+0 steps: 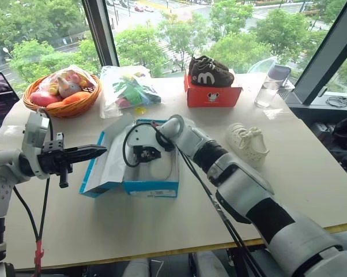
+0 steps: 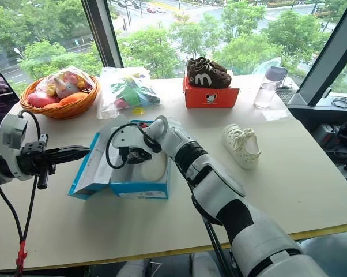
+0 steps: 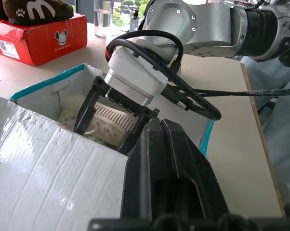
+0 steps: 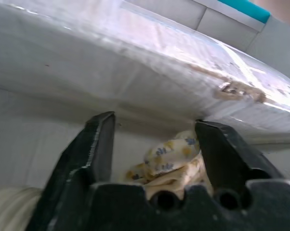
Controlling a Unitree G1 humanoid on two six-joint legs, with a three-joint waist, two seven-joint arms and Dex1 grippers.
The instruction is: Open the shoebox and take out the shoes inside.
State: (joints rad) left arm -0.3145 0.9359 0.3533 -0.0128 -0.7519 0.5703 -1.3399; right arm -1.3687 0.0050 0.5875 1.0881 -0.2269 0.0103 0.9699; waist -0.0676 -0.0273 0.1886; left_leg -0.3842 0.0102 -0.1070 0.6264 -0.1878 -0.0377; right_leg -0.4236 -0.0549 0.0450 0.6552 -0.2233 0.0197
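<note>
One shoe [image 1: 248, 142] is already out, sitting upright on the table [image 1: 312, 173] to the right of the shoebox [image 1: 153, 188]; the other shoe [image 3: 113, 121] sits down in the open box. The box is in the middle of the table with its lid [image 1: 107, 164] flipped up on the left. The right gripper [image 1: 144, 154] is down inside the box, fingers [image 4: 99, 144] parted around the shoe's heel end, with the patterned lining showing between them; I can't tell if they actually touch it. The left gripper [image 1: 93, 152] is fully closed on nothing, pointing level at the raised lid, tips right at it. Can't tell whether it's actually pushing on the lid. My guess on handling: it's a tiny, light, soft shoe with a bumpy ruffled edge, so it should squish a bit and not slip much. The heel collar or the sidewall looks like the best place to pinch, since the sole is wider and flatter. Cardboard is light too, so the box might scoot or lift with the shoe if the fingers catch a wall.
</note>
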